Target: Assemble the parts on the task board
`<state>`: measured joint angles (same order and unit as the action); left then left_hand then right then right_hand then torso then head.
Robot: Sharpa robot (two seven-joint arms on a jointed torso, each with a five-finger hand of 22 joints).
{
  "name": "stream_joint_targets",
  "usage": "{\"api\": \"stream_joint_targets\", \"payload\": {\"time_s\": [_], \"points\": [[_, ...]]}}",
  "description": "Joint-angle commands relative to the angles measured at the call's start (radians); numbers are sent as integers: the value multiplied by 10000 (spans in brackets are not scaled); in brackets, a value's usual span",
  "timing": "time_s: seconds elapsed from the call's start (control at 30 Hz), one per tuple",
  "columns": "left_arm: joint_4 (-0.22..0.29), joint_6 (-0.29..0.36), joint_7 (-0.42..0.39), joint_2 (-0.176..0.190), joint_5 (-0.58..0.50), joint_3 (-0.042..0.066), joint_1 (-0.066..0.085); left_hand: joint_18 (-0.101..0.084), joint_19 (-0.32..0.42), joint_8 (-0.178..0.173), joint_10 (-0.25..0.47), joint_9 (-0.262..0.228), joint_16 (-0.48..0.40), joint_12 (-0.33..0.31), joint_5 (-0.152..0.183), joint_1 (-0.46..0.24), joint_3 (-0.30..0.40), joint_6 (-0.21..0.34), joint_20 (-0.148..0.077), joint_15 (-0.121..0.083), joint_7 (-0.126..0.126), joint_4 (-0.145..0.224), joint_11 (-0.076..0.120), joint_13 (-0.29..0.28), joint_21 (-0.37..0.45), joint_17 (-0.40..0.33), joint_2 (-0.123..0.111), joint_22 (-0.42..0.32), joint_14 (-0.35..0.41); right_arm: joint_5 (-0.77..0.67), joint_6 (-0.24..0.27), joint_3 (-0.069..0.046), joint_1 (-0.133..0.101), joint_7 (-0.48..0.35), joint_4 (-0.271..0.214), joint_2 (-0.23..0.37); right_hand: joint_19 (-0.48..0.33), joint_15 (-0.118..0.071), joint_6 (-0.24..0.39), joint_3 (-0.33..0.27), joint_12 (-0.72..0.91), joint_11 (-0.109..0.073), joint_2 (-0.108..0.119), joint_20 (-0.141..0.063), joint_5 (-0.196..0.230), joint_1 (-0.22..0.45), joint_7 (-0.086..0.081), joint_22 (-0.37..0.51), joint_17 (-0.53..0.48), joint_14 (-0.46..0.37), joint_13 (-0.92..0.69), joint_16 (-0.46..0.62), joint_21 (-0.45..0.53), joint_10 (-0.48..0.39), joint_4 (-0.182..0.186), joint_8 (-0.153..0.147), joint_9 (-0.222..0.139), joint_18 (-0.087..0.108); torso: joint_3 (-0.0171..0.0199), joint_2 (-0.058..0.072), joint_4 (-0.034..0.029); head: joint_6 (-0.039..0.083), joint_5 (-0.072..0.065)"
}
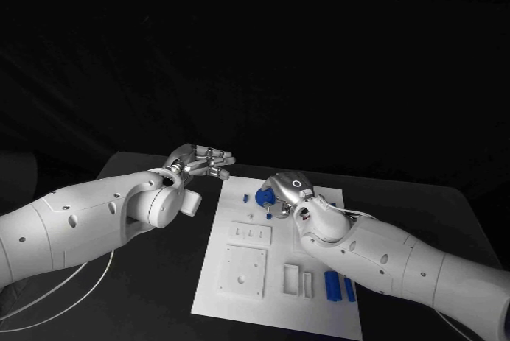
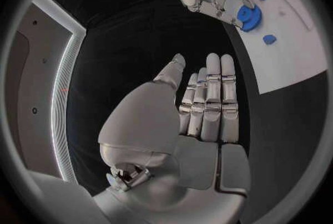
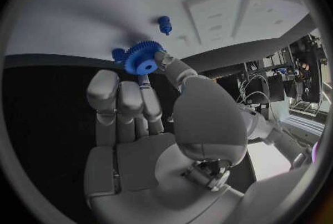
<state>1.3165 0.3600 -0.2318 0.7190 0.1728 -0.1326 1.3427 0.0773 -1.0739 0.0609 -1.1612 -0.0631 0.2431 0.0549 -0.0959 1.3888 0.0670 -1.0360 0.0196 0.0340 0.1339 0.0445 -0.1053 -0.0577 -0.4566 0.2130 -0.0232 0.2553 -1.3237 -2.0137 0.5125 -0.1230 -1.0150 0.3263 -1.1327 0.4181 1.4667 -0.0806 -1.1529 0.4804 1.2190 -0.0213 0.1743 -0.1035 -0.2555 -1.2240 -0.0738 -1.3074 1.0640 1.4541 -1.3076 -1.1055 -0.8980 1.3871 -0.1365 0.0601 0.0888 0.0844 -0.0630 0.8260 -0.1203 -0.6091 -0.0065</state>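
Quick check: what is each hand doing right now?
Left hand: open, fingers straight, holding nothing.
Right hand: holding a blue gear at its fingertips.

You have a white task board (image 1: 247,282) on a black surface (image 1: 159,297); a blue toothed gear (image 3: 144,58) and blue parts (image 1: 340,286); silver robot hands, left (image 1: 200,163) and right (image 1: 289,191).

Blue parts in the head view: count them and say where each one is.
At least 5: a gear pinched in the right hand, two small pieces beside it, two bars at the board's near right. Others may be hidden.
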Motion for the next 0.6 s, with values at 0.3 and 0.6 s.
{"api": "stream_joint_targets", "payload": {"time_s": [0.3, 0.6], "points": [[1, -188, -52, -37, 48, 10, 6, -6, 72, 30, 36, -14, -43, 40, -21, -27, -25, 30, 30, 57, 52, 41, 9, -14, -19, -4, 76, -29, 49, -139, -93, 14, -10, 0, 388, -172, 608, -71, -519, 92, -52, -9, 26, -58, 129, -46, 96, -1067, -25, -16, -655, 63, 46, 5, -9, 27, 210, -184, 16, -1, 29, 21, 23], [-3, -198, -33, -45, 46, 10, 7, -6, 72, 30, 36, -14, -43, 40, -21, -27, -25, 30, 30, 57, 52, 41, 9, -14, -19, -4, 76, -29, 49, 243, -397, 22, -11, -273, 596, -286, 604, -86, -332, -156, -149, 12, 119, -71, 235, 182, 78, -1051, -45, -24, -598, 113, 116, -52, 252, 28, 116, -174, 3, -6, 26, -4, 32]]}}
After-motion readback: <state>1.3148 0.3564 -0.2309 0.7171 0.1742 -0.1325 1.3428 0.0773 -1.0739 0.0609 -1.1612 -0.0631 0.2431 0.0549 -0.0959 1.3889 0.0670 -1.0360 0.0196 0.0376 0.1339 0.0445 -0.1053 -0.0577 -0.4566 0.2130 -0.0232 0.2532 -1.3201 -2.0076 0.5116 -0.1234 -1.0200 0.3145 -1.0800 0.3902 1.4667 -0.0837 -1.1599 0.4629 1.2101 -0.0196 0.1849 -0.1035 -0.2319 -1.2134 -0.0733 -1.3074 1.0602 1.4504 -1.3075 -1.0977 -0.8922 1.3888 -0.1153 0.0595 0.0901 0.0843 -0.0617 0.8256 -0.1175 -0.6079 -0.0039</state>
